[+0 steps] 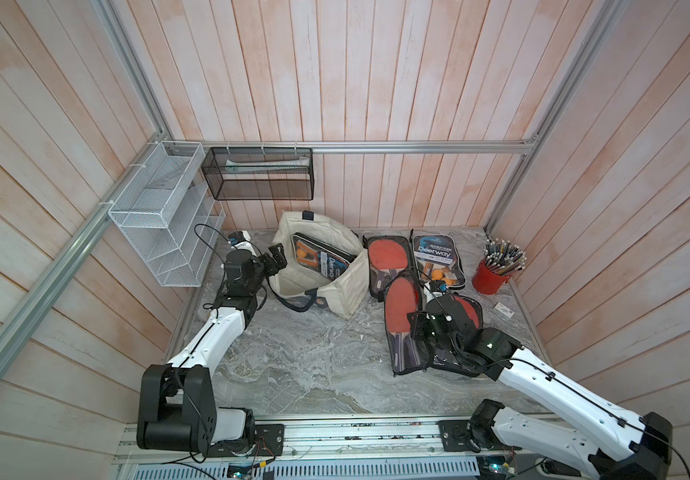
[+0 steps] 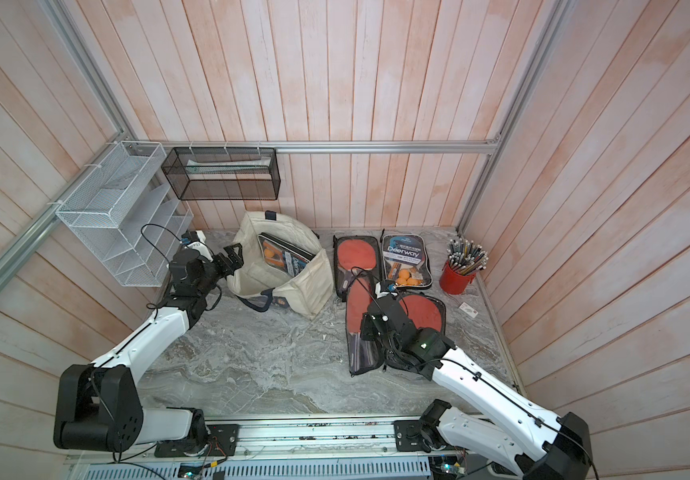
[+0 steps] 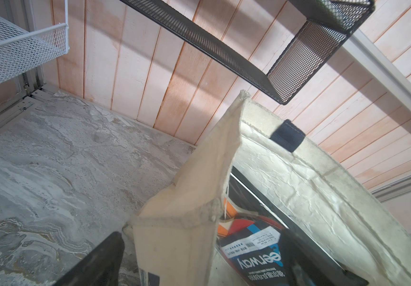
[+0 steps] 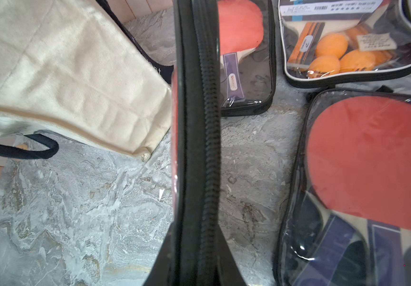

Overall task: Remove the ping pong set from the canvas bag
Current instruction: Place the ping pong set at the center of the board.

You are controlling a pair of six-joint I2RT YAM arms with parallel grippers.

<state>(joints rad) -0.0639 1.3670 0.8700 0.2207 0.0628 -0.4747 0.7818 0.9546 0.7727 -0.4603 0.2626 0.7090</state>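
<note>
Five ping pong sets [image 1: 326, 266] [image 1: 383, 255] [image 1: 436, 253] [image 1: 399, 307] [image 1: 471, 311], one canvas bag [image 1: 347, 291]

Canvas bag [image 1: 347, 286]: cream, navy handles [image 1: 295, 302]. Ping pong set [image 1: 323, 262] inside bag: blue-black label, orange balls [image 1: 302, 253]. Paddle case [image 1: 399, 305] right of bag: red rubber, black zip trim. Pencil cup [image 1: 488, 280] red. Tabletop [image 1: 314, 365] grey marbled.
</note>
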